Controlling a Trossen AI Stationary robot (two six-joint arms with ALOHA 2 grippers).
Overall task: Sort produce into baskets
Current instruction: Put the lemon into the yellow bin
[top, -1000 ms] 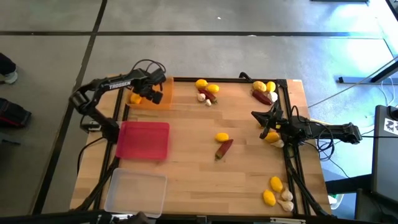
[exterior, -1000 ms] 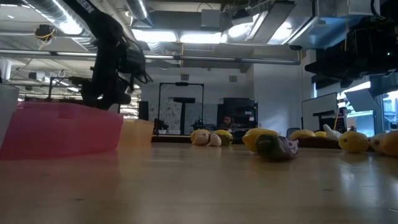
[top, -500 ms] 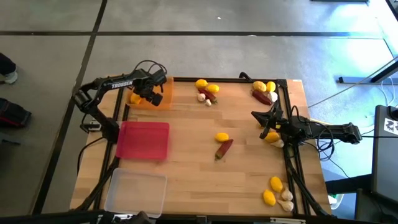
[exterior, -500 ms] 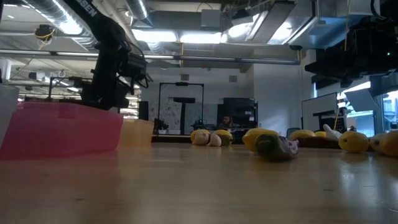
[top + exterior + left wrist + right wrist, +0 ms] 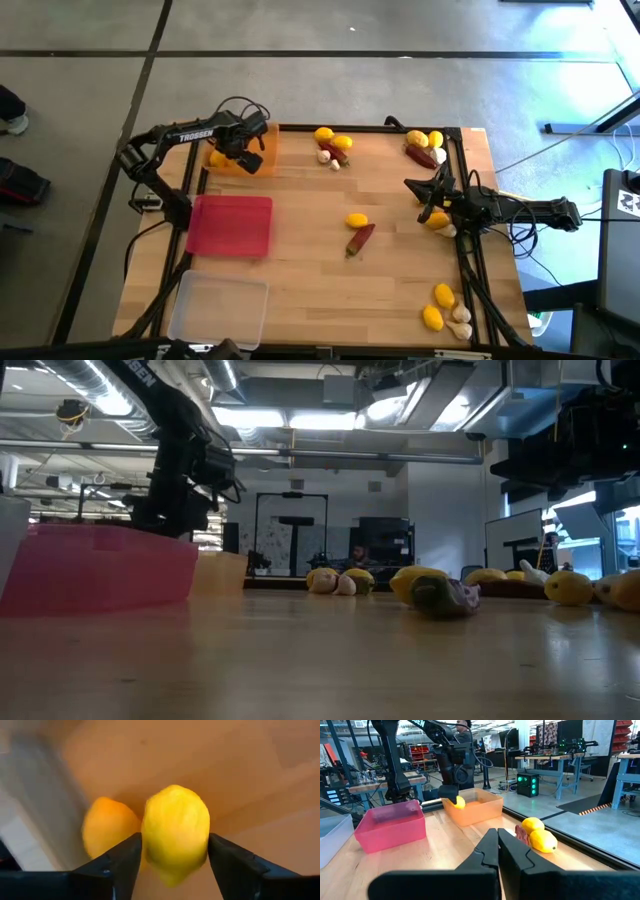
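I am holding the left gripper (image 5: 243,153) over the orange basket (image 5: 262,152) at the upper left of the overhead frame. In the left wrist view a lemon (image 5: 175,832) is sitting between its fingers (image 5: 120,862); slim gaps are showing on both sides, so the fingers look to be parted around it rather than squeezing, and I cannot tell whether it is hanging free or resting on something. A second lemon (image 5: 107,832) is lying just behind it on the basket floor.

The right gripper (image 5: 497,851) is waiting at the right edge of the table, fingers pressed together on nothing.

The red basket (image 5: 231,225) and clear basket (image 5: 219,308) are lying empty below the orange one at frame left. Produce is lying in clusters along the top edge, at centre, and at lower right, among them a chilli (image 5: 361,238) and a lone lemon (image 5: 357,220) mid-table.

My worries: the lemon could bounce off the one below it and roll over the low wall. If a finger is brushing the fruit as I lift, it may drag it out. The gripper is also sitting close to the basket wall, so a careless withdrawal could tip or shove the basket.
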